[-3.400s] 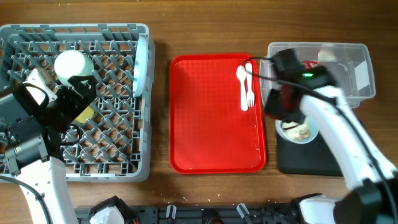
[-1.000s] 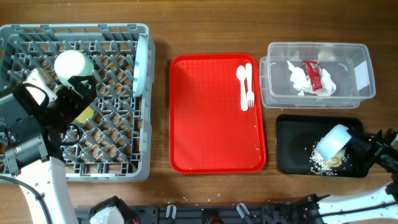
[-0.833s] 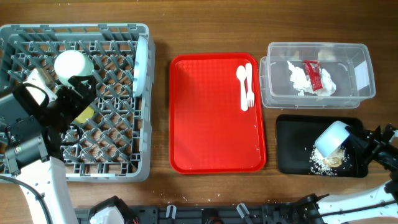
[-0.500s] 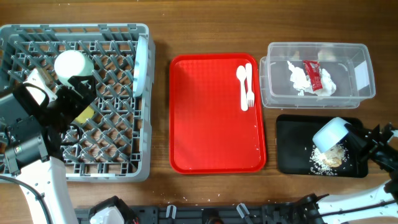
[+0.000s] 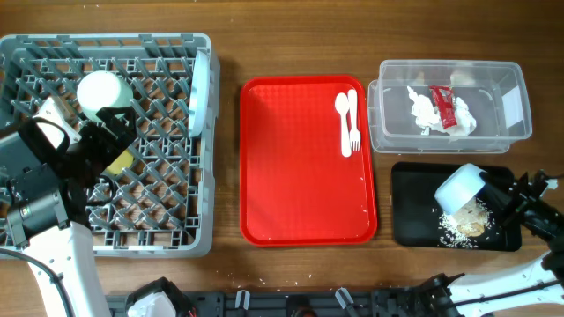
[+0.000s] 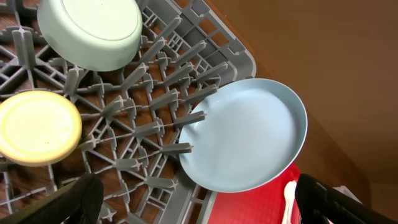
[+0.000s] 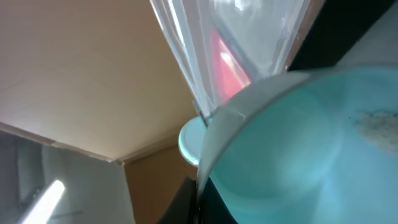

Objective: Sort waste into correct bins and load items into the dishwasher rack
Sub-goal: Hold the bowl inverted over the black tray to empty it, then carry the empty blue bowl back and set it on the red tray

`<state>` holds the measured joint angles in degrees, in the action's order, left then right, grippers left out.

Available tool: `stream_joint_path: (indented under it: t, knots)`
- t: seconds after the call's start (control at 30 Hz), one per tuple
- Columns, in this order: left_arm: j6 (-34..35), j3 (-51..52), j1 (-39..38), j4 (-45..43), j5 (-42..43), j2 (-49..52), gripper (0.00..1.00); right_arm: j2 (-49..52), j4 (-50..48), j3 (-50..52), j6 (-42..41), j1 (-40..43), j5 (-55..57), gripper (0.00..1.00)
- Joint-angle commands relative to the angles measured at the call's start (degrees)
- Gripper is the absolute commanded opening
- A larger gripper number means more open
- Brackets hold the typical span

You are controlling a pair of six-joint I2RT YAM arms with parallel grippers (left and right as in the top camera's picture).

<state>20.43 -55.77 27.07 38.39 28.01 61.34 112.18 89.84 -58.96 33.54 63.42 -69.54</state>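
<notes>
The right end effector [image 5: 498, 198] is clamped on the rim of the held bowl [image 5: 458, 187]. This bowl is tilted over the black tray [image 5: 410, 202] (mouth turned down and toward the arm). Rice scraps [image 5: 460, 227] lie on the tray beneath it. The tub [image 5: 515, 123], just behind the tray on the counter [image 5: 291, 35], holds the napkin [image 5: 423, 110] and packet [image 5: 443, 106]. Spoon [image 5: 342, 110] and fork [image 5: 352, 123] lie side by side at the red tray's [image 5: 300, 176] far right corner. The left end effector [image 5: 110, 132] hangs over the rack [image 5: 159, 238], fingers wide apart, holding nothing. In the rack, the plate [image 6: 249, 137] stands on edge at the right side. The racked bowl [image 6: 90, 31] sits upside down, with the cup [image 6: 37, 127] near it among the pegs.
</notes>
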Motion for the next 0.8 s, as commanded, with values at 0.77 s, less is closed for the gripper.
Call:
stream_joint_path:
  t: [0.77]
  knots:
    - [-0.9,-0.2,0.0,-0.2,0.9,0.3,1.00,-6.1,2.5,-0.1,-5.2,-2.5,-0.3,0.04]
